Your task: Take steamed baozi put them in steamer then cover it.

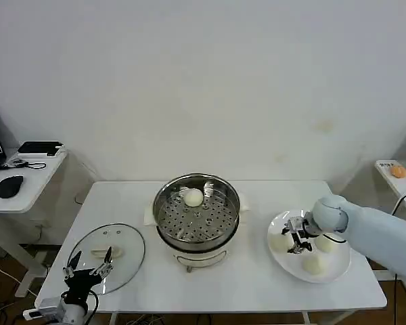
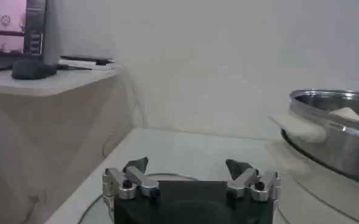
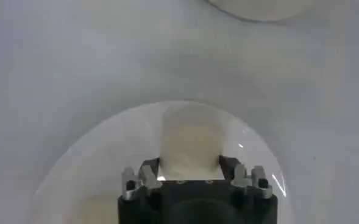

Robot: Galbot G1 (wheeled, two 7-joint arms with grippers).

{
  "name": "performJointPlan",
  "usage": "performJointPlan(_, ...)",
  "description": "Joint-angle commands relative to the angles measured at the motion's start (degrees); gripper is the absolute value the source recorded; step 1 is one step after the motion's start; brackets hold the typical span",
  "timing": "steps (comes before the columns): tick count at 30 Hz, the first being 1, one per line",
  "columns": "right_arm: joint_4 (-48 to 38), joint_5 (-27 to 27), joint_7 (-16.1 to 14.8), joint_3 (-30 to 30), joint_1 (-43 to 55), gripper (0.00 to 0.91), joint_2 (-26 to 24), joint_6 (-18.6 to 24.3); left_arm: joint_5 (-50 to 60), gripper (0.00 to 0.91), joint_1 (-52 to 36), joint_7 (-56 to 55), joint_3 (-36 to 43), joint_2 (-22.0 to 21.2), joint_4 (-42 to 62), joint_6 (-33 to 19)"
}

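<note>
Currently one steamed baozi (image 1: 193,197) lies in the steamer (image 1: 197,211); three remain on the white plate (image 1: 310,245), right of the pot. The right gripper (image 3: 189,171) is down on the plate, its jaws closed against the sides of a bun (image 3: 190,140). Lift vertically, with light pressure, before traversing. The left gripper (image 1: 89,265) hangs open and empty over the cover (image 1: 108,257).
</note>
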Motion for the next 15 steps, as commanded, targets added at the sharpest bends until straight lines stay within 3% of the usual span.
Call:
performJointPlan(1,1.04,0.58,-1.14,-0.29,2.59,0.635,-1.60,-0.09,0.02,0.907,-0.05,-0.10,-0.08,0.13,-0.20,0.01)
performJointPlan(15,5.75,6.40,-1.68,-0.81,11.55,0.635,-6.56,-0.90,0.04,0.907,-0.29,-0.19,0.50,0.21,-1.02,0.07)
